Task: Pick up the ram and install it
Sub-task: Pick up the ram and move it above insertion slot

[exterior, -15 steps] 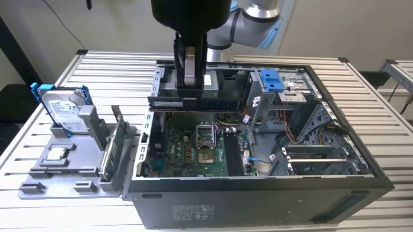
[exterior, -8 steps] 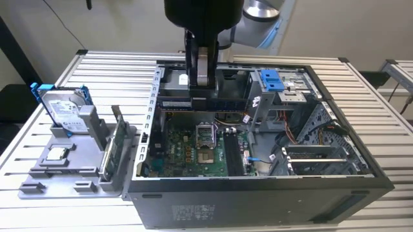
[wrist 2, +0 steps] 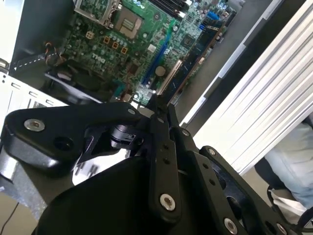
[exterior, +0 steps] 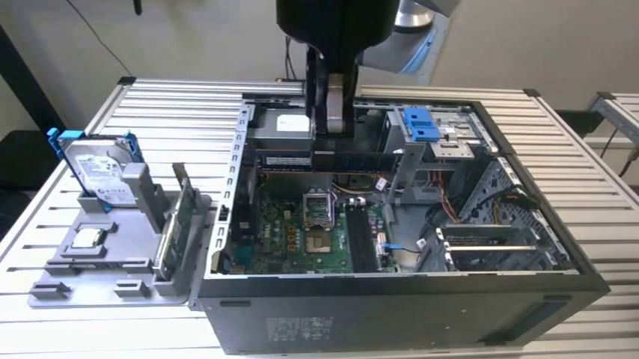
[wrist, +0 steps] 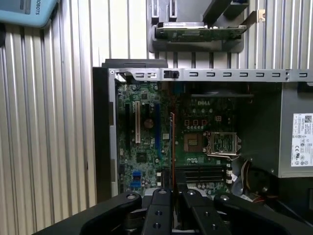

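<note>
**Ram hanging over the open case**

Ram [exterior: 284, 159] is sitting level in the claw, gripped near its middle, with both ends sticking out to either side in the exterior view. The gripper [exterior: 334, 146] is pointing straight down and its fingers are pinching tight on the stick's flat faces, with no gap showing between them and the board. The stick is hovering above the rear part of the open computer case [exterior: 399, 314], clear of the motherboard [exterior: 299, 239] below it.

In the first wrist view the ram [wrist: 172, 142] is showing edge-on as a thin line running out from the gripper [wrist: 173, 188], crossing over the green board beside the processor socket [wrist: 222, 143]. In the second wrist view the gripper [wrist 2: 156, 105] is closing around the same stick [wrist 2: 190, 61], which is reaching out over the board.

On the slatted table [exterior: 170, 112], at the exterior view's left of the case, a grey holder [exterior: 90, 262] is carrying a hard drive [exterior: 100, 172] in a blue bracket and an upright green card [exterior: 178, 224].
</note>
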You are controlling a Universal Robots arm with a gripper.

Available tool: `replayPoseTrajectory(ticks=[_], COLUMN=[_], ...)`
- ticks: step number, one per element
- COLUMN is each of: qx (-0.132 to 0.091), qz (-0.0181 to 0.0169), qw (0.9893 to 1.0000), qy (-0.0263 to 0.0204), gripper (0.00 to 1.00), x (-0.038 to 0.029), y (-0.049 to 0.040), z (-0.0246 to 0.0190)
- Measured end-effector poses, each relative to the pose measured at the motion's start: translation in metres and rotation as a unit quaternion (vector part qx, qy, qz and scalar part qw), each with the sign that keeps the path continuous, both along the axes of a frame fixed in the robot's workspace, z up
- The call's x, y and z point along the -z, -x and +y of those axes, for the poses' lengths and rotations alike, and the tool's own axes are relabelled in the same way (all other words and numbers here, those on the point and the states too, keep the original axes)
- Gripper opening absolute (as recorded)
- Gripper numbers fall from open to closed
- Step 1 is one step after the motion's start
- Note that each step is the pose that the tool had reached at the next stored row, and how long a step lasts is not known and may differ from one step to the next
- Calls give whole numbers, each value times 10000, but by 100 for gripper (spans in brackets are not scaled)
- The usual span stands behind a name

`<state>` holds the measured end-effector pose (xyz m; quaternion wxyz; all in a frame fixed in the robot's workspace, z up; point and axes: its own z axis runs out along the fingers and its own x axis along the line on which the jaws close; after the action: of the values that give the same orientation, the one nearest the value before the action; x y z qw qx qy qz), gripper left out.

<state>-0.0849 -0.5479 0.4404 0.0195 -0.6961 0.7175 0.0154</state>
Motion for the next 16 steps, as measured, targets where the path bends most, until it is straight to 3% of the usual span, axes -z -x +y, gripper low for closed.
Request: replayPoseTrajectory(ticks=[16], qx=[0], qz=[0], qw=[10000], qy=[0], gripper=[14], x=[0], y=[-259], z=[0])
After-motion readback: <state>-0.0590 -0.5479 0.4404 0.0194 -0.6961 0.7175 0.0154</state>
